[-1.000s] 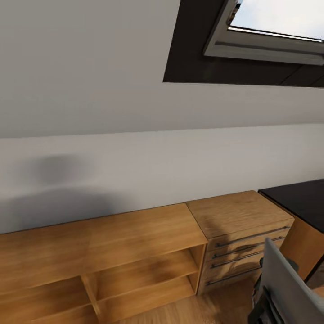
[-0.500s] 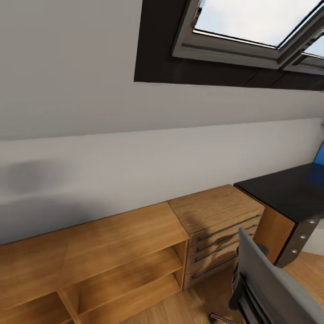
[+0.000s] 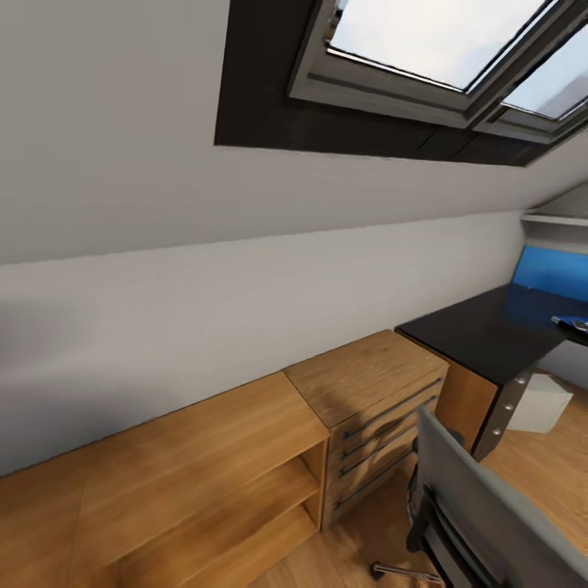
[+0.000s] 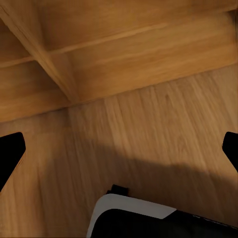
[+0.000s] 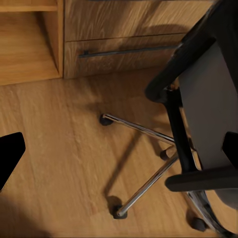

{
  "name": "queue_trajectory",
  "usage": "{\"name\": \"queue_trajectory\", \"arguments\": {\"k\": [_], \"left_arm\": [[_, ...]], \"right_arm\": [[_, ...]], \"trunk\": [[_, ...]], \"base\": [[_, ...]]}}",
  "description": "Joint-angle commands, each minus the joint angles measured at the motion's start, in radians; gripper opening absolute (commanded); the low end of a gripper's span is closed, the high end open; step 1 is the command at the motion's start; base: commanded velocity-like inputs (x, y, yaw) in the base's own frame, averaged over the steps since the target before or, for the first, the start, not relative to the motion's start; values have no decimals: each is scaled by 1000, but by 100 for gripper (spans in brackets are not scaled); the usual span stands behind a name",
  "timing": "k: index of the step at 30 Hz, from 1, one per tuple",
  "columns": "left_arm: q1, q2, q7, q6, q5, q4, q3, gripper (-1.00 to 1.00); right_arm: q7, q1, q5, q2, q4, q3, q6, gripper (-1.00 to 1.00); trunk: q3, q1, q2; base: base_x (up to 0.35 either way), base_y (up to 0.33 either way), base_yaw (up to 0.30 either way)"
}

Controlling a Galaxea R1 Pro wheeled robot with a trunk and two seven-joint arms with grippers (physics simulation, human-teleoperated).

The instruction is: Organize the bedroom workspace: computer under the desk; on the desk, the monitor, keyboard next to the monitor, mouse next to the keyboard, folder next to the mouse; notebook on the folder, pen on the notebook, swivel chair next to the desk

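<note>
The black desk [image 3: 490,331] shows at the right of the head view, against the grey wall. A light grey-white computer [image 3: 539,404] stands on the floor below it. The grey back of the swivel chair [image 3: 482,510] rises at the lower right, in front of the desk. My right gripper [image 5: 119,148] hangs open above the plank floor, beside the swivel chair's [image 5: 208,99] metal spokes and casters. My left gripper [image 4: 119,148] is open too, over bare floor by the low cabinet. A small flat thing [image 3: 575,324] lies at the desk's right edge, too small to identify.
Low light-wood open shelves [image 3: 204,465] and a wood drawer unit [image 3: 371,408] line the wall left of the desk. A dark-framed skylight [image 3: 425,49] sits in the sloped ceiling. A blue wall panel [image 3: 555,273] stands behind the desk. Part of my own body [image 4: 139,218] shows below the left gripper.
The head camera has swung to the right, so the cabinets slid left. More of the desk, the computer and the blue panel came into view.
</note>
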Motion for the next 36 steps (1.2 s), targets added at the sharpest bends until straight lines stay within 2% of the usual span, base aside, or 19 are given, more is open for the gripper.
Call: {"name": "queue_trajectory", "arguments": {"k": [1,15,36], "left_arm": [[0,1,9,-2,3,-2,-8,100],[0,1,9,-2,3,-2,-9,100],[0,1,9,0,3,-2,-4,100]], "right_arm": [[-3,-1,-6,1,2,9,-4,100],[-3,-1,-6,1,2,9,-3,100],[-3,-1,-6,0,2,9,-3,100]], "trunk": [[-2,1,-2],[-2,1,-2],[-2,1,-2]], "base": [[139,291,-300],[39,297,-300],[0,20,-300]]}}
